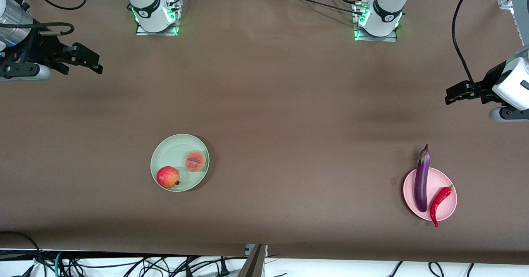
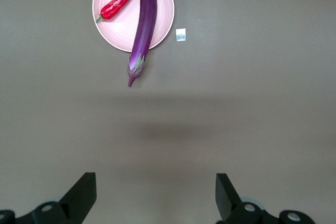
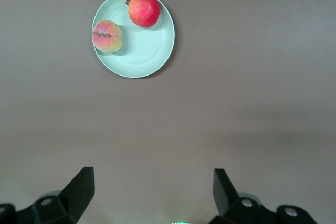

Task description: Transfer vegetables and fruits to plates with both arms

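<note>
The pale green plate carries the red pomegranate and the blushed peach. On the pink plate lie the purple eggplant and the red chili. The eggplant's stem end sticks out over the rim toward the bases, and the chili's tip overhangs the rim nearest the camera. My left gripper hangs open and empty over bare table at the left arm's end. My right gripper is open and empty over the right arm's end. Both are well apart from the plates.
A small white tag lies on the brown cloth beside the pink plate. The arms' bases stand along the table's edge farthest from the camera. Cables hang below the edge nearest the camera.
</note>
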Controlling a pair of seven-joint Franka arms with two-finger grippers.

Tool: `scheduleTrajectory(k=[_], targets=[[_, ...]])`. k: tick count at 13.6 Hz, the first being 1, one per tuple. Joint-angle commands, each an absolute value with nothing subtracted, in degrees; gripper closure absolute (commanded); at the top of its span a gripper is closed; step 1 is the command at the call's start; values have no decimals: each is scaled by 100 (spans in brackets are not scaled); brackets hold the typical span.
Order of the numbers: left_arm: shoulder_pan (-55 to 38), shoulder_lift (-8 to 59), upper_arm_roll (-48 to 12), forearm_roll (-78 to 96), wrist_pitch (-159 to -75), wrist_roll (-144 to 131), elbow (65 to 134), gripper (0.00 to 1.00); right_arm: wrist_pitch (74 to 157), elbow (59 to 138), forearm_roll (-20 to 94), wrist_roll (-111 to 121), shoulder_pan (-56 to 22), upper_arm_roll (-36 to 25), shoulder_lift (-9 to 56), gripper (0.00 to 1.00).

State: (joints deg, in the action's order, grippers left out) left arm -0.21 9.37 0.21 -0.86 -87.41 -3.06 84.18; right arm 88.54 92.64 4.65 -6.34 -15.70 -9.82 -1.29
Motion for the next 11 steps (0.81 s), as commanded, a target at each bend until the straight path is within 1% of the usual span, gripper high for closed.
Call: scheduleTrajectory(k=[1, 9, 11], targets=[[-18, 940, 44, 17, -8701, -281, 8358, 0, 8868, 9317, 169, -483, -993, -265, -114, 0], [-26, 940, 26, 35, -8701, -343, 8306, 0, 8895, 9211, 132, -457, -1002, -272, -18, 0], [-26, 949, 26, 35, -8701, -351, 8306, 0, 8825, 9010, 79, -440, -1020, -255, 43, 0]])
